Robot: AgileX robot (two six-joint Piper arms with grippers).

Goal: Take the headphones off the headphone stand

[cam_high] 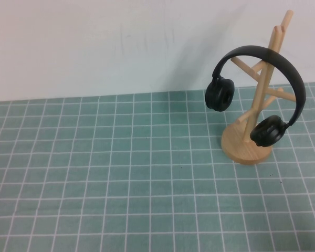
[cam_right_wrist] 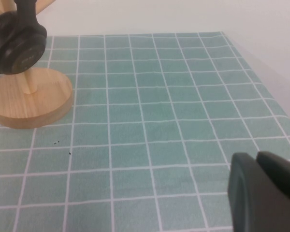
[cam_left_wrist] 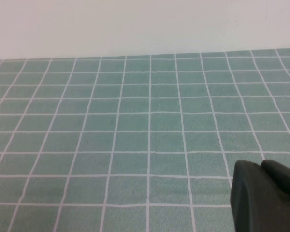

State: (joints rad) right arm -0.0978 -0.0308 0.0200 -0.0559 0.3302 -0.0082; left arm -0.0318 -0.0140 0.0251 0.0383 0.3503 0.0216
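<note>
The black headphones (cam_high: 286, 66) hang by the headband on the light wooden headphone stand (cam_high: 266, 73) at the back right of the green grid mat. One ear cup (cam_high: 219, 94) hangs free to the stand's left. The other cup (cam_high: 267, 130) rests by the round base (cam_high: 240, 149). In the right wrist view one ear cup (cam_right_wrist: 17, 46) and the stand base (cam_right_wrist: 31, 104) show, well apart from my right gripper (cam_right_wrist: 256, 157), which is shut and empty. My left gripper (cam_left_wrist: 261, 165) is shut and empty over bare mat. Neither gripper shows in the high view.
The green grid mat (cam_high: 121, 173) covers the table up to a white wall (cam_high: 94, 42) at the back. The mat's right edge (cam_right_wrist: 261, 72) shows in the right wrist view, with white surface beyond it.
</note>
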